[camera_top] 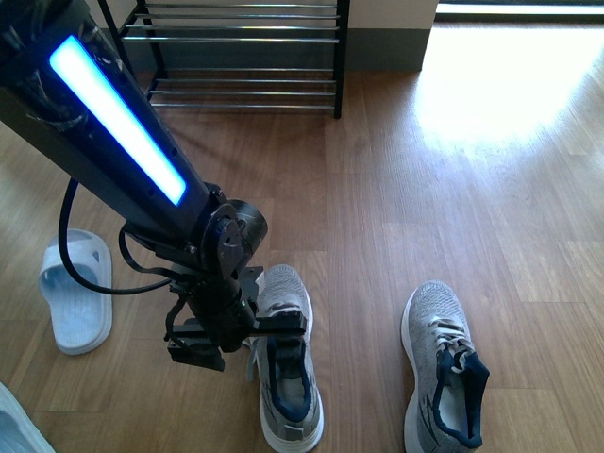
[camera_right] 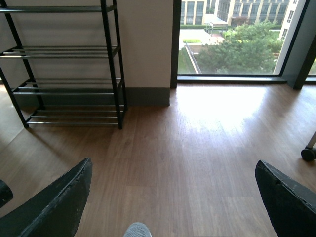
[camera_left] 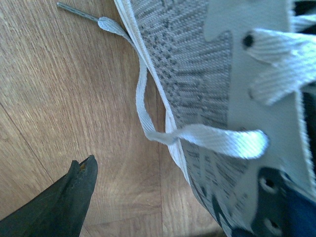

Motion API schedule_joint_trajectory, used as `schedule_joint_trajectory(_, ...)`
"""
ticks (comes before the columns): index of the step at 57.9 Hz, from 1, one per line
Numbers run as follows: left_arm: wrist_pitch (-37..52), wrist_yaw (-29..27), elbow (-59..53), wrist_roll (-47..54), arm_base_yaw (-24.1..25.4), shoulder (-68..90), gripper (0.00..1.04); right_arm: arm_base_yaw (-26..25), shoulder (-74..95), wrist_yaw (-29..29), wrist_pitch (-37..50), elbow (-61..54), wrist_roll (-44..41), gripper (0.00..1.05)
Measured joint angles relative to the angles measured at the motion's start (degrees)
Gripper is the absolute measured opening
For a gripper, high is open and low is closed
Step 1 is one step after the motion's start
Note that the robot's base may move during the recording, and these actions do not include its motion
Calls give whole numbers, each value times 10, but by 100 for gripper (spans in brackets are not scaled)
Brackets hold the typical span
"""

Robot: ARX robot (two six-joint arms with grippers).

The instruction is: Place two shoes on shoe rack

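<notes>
Left gripper (camera_top: 253, 327): released, jaws spread, down over the lacing of one shoe (camera_top: 288, 373). My left wrist view shows one finger (camera_left: 69, 202) beside the sole, not touching it, with bare floor (camera_top: 425, 189) between. One loose lace (camera_left: 143, 103) trails off that shoe.

Right gripper (camera_right: 173, 165): released, jaws wide apart, gripping nothing.

I count two shoes, both on the floor. The second shoe (camera_top: 444, 368) lies well to the right of the first.

One rack (camera_top: 241, 42) stands at the wall, well apart from both shoes; I count four tiers. One pale slide (camera_top: 75, 293) lies left of the arm.
</notes>
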Motion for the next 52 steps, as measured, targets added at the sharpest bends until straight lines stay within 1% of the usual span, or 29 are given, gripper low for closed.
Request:
schedule_joint_trajectory(14, 18, 15, 16, 19, 2, 13, 95, 0, 0, 0, 0, 0, 0, 96)
schedule_joint_trajectory(23, 28, 4, 16, 34, 1, 13, 74, 0, 0, 0, 0, 0, 0, 96)
schedule_joint_trajectory(28, 27, 0, 16, 41, 1, 13, 54, 0, 0, 0, 0, 0, 0, 96)
schedule_joint_trajectory(42, 26, 3, 16, 46, -1, 12, 17, 0, 0, 0, 0, 0, 0, 96)
schedule_joint_trajectory(44, 26, 3, 16, 46, -1, 12, 13, 0, 0, 0, 0, 0, 0, 96)
schedule_joint_trajectory(47, 26, 4, 16, 46, -1, 12, 5, 0, 0, 0, 0, 0, 0, 96)
schedule_joint_trajectory(49, 26, 4, 16, 45, -2, 12, 1, 0, 0, 0, 0, 0, 0, 96)
schedule_joint_trajectory(52, 25, 4, 16, 46, -2, 12, 2, 0, 0, 0, 0, 0, 0, 96)
